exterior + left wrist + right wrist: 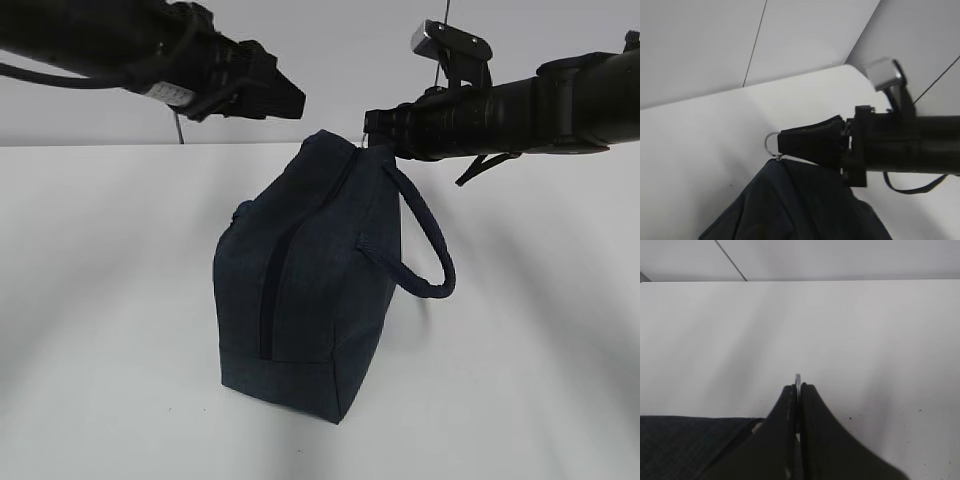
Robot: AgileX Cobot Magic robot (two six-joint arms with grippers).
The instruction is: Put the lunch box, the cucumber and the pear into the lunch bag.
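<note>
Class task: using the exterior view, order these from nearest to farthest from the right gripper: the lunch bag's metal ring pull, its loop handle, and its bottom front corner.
1. Metal ring pull: pinched in the right gripper at the top of the lunch bag.
2. Loop handle: hangs just below, on the bag's right side.
3. Bottom front corner: lowest, resting on the table.

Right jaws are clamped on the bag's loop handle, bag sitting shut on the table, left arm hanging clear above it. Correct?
Not quite. The right gripper is shut on the metal ring pull of the zipper, not the loop handle, which hangs free in the exterior view. The right wrist view shows the ring's edge between the jaws. The lunch bag and the left arm are as you say.
</note>
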